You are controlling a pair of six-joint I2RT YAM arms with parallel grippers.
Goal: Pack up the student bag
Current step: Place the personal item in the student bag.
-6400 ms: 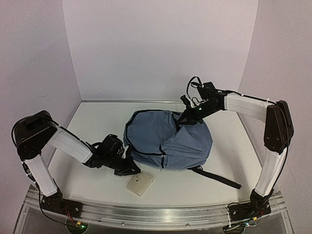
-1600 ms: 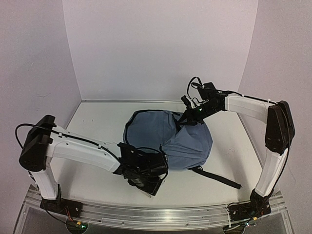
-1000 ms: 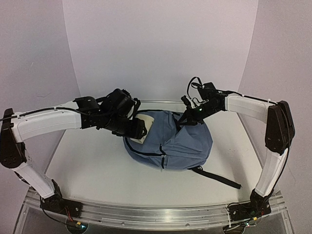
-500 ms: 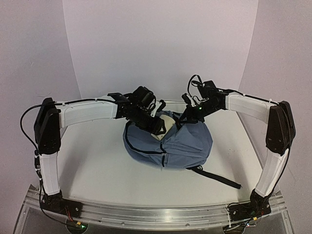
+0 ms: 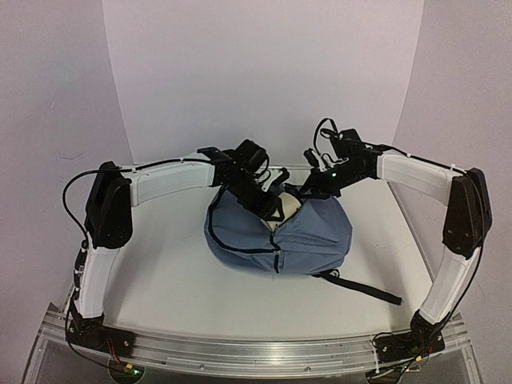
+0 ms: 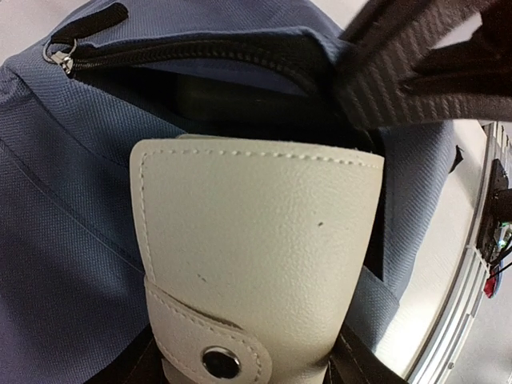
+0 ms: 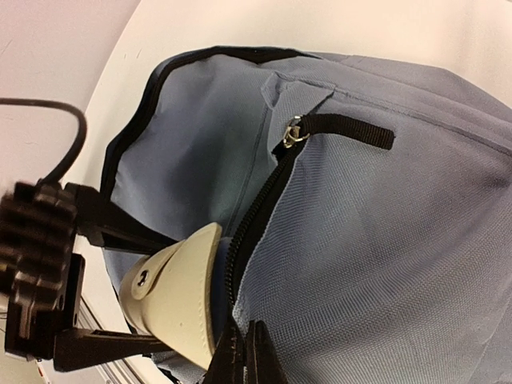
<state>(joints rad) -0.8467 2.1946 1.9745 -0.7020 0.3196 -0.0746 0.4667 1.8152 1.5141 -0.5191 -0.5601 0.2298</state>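
The student bag (image 5: 316,240) is a slate-blue backpack lying mid-table, its main zipper undone. My left gripper (image 5: 268,204) is shut on a cream leather case (image 5: 285,210) with a snap tab and holds it at the bag's dark opening (image 6: 240,104). In the left wrist view the case (image 6: 256,240) fills the middle, its far end at the mouth of the bag (image 6: 64,200). My right gripper (image 7: 244,360) is shut on the bag's fabric edge beside the zipper and holds that flap (image 7: 384,264) up. The case (image 7: 180,296) sits just left of it.
A black strap (image 5: 360,288) trails from the bag toward the front right. A zipper pull (image 7: 296,132) with a black tab hangs at the far end of the opening. White walls close the table on three sides; a metal rail (image 5: 256,352) runs along the near edge.
My left arm has swung right with the cream case, from the bag's left rim to its opening. The right gripper has kept its hold and lifted the flap slightly.
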